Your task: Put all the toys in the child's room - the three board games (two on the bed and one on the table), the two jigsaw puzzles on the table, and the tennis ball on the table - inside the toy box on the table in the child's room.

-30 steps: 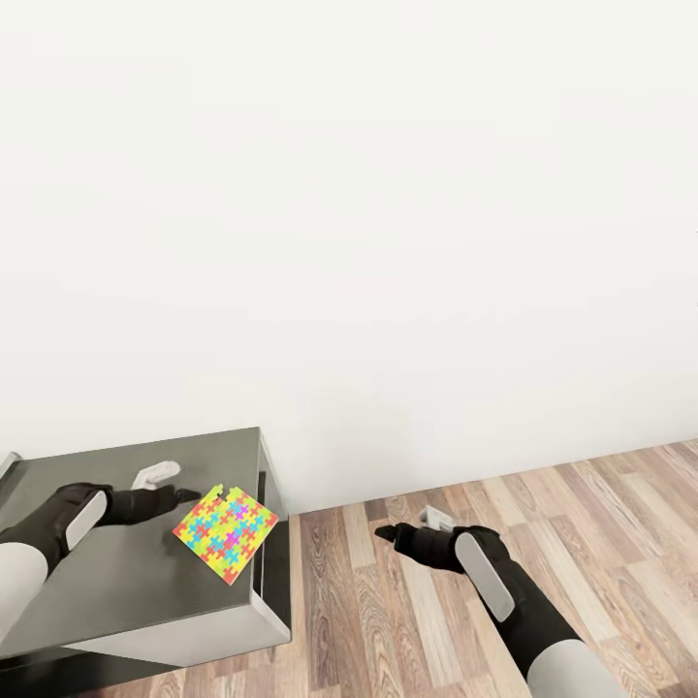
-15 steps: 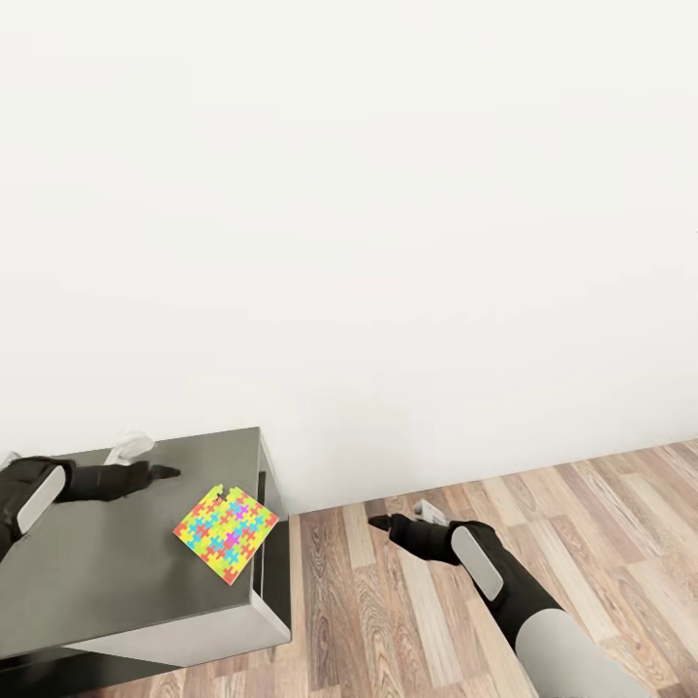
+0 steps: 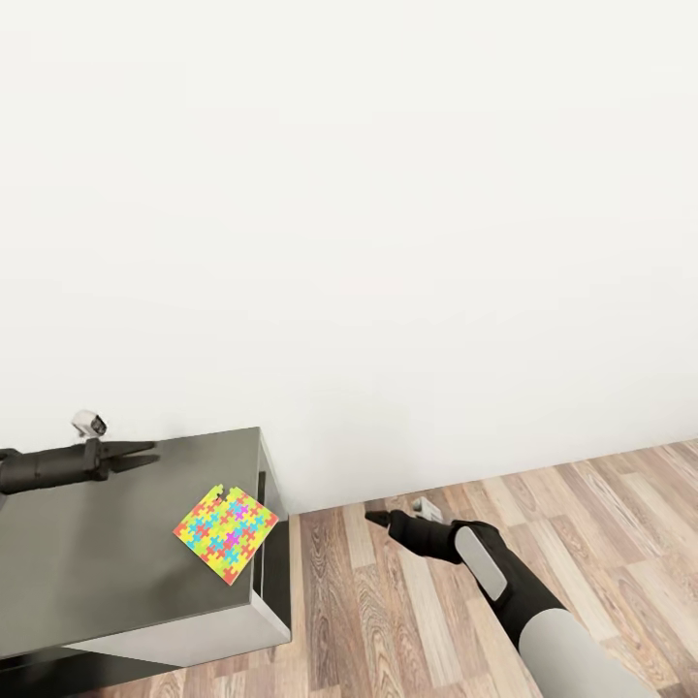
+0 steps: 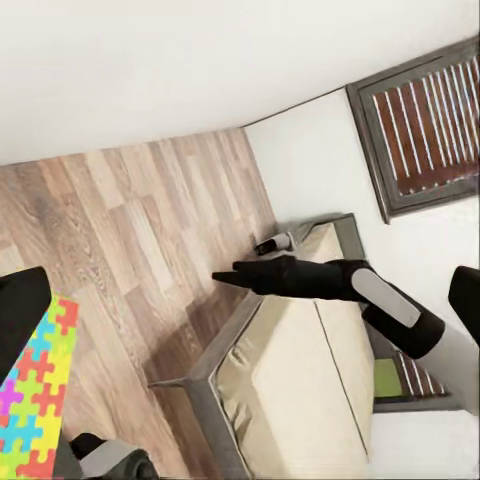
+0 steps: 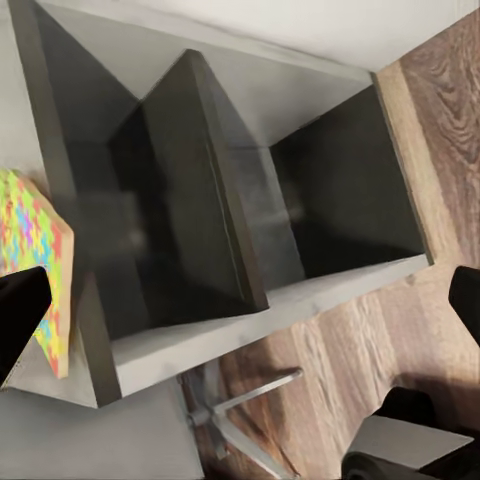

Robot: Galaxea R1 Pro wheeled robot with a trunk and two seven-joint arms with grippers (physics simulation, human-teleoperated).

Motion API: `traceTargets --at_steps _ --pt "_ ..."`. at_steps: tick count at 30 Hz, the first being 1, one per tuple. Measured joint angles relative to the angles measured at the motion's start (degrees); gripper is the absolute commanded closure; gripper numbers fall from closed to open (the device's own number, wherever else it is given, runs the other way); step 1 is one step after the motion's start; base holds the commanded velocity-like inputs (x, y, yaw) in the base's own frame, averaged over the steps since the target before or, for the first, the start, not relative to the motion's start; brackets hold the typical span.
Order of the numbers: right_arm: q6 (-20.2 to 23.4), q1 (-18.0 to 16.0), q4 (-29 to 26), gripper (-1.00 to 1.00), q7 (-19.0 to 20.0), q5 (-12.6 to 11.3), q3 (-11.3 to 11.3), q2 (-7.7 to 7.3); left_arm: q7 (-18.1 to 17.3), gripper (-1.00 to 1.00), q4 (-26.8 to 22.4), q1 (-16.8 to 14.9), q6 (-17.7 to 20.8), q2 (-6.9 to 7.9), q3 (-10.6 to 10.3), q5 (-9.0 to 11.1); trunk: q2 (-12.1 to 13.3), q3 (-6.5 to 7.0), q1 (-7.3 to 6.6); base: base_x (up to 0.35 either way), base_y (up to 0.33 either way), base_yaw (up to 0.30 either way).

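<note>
- Two grippers, both empty: left gripper level over the table, jaws open, pulled back from jigsaw puzzle.
- Right gripper over floor, spread unclear.

- The surface stands at the lower left, against the wall.
- The jigsaw puzzle lies flat on the surface, near its right edge.
- The left gripper hangs over the surface's far part, behind and left of the puzzle, apart from it.
- The right gripper hangs over the floor, right of the surface.
- The bed stands on the floor.
</note>
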Motion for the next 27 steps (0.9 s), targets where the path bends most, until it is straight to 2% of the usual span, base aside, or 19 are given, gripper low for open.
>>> traceTargets --at_steps 1,2,8,15,21,27 --pt "0.00 0.00 0.00 -1.00 0.82 -0.04 -0.05 -0.07 -1.89 -1.00 -0.16 0.37 -0.01 0.13 -0.02 -0.05 0.00 -0.01 0.00 0.000 0.000 0.000" --pt "0.01 0.00 0.00 -1.00 1.41 -0.10 -0.09 -0.11 -2.35 -1.00 -0.24 0.90 0.00 0.22 -0.04 -0.14 0.00 -0.02 0.00 0.000 0.000 0.000" --pt "0.18 0.00 0.00 -1.00 2.40 -0.52 -0.14 0.14 -2.36 -1.00 -0.63 3.51 0.41 0.27 0.46 -0.03 0.00 -0.38 0.00 0.000 0.000 0.000" --pt "0.46 -0.02 0.01 -1.00 3.26 -0.79 -0.16 0.39 -2.36 -1.00 -0.86 3.92 0.29 -0.38 1.11 0.00 0.00 -1.00 0.00 0.000 0.000 0.000" --pt "0.58 -0.09 -0.01 -1.00 5.62 -0.76 -0.08 0.66 -2.37 -1.00 -0.89 4.04 0.06 -0.04 1.24 0.02 0.00 -1.54 0.00 0.000 0.000 0.000" --pt "0.61 -0.22 -0.02 -1.00 6.10 -0.81 -0.07 0.75 -2.37 -1.00 -0.90 4.06 0.03 0.08 1.25 0.14 -2.39 -3.17 1.32 0.000 0.000 0.000"
